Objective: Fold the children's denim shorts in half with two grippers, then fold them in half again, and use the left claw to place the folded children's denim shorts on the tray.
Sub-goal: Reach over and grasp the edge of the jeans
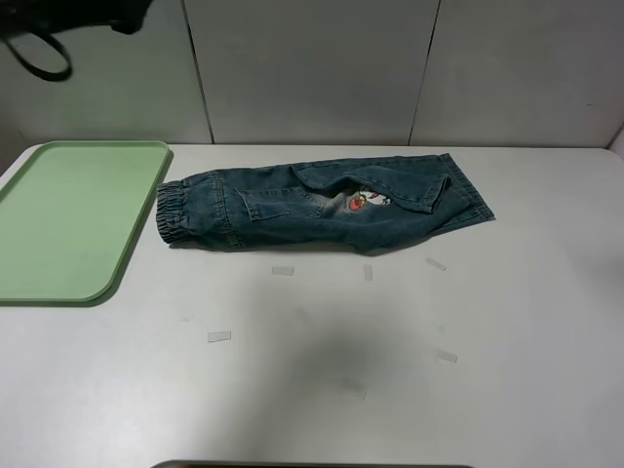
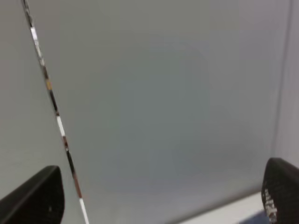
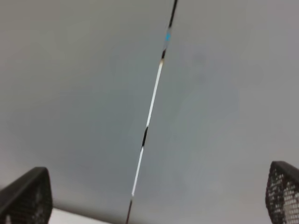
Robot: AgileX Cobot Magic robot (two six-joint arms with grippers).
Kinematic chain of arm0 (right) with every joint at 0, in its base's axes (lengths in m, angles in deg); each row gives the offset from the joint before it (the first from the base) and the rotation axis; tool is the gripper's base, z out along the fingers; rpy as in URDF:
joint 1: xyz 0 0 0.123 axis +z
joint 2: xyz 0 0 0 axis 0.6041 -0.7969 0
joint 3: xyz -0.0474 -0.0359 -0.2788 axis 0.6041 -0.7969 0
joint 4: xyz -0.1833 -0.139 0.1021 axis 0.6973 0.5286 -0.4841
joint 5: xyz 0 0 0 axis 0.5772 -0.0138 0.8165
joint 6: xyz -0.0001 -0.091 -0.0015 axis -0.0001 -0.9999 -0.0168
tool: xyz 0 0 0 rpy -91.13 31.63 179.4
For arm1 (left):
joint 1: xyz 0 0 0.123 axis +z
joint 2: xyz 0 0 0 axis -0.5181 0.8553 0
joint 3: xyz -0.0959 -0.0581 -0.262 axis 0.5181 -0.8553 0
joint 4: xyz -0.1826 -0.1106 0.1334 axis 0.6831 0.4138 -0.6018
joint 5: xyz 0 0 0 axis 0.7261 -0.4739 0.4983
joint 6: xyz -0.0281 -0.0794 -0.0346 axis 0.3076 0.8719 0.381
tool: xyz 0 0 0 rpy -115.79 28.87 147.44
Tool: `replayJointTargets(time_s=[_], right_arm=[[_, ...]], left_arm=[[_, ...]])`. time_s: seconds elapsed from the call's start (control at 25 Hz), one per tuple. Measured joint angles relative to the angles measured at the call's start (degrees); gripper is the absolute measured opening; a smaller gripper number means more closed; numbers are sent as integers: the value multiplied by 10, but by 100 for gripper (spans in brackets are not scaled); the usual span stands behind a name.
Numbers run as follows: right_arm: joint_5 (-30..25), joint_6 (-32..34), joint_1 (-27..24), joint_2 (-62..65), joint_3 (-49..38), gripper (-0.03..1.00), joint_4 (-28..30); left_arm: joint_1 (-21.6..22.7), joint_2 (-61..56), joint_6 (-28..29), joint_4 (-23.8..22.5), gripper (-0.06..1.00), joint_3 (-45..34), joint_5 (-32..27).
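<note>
The children's denim shorts (image 1: 292, 205) lie on the white table (image 1: 390, 370), doubled lengthwise, elastic waistband (image 1: 171, 214) toward the left and the red-and-white patch (image 1: 366, 202) showing near the middle. The pale green tray (image 1: 58, 214) lies left of them, empty, its rim a short way from the waistband. Part of my left arm (image 1: 88, 15) with a looping black cable shows at the top left corner, raised well clear of the shorts. In the left wrist view my left gripper (image 2: 159, 200) is open and faces the grey wall. In the right wrist view my right gripper (image 3: 159, 196) is open and empty too. The right arm is out of the high view.
Several small white tape strips (image 1: 283, 270) are stuck on the table in front of the shorts. Grey wall panels (image 1: 312, 68) with dark seams stand behind the table. A dark edge (image 1: 312, 464) shows at the table's front.
</note>
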Motion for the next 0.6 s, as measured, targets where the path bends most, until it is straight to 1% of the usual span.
replayJointTargets(time_s=[0.08,0.32,0.48,0.6], right_arm=[[-11,-15,0,22,0,69,-18],[-48,-79,0,69,0,69,-85],[-58,-123,0,97,0,69,-141],[-66,-157,0,113,0,69,-183]], left_arm=[[0,-57,8,0,84,0,-70],[0,-233,13,0,84,0,-216],[0,-316,14,0,84,0,-319],[0,-366,28,-1,84,0,-406]])
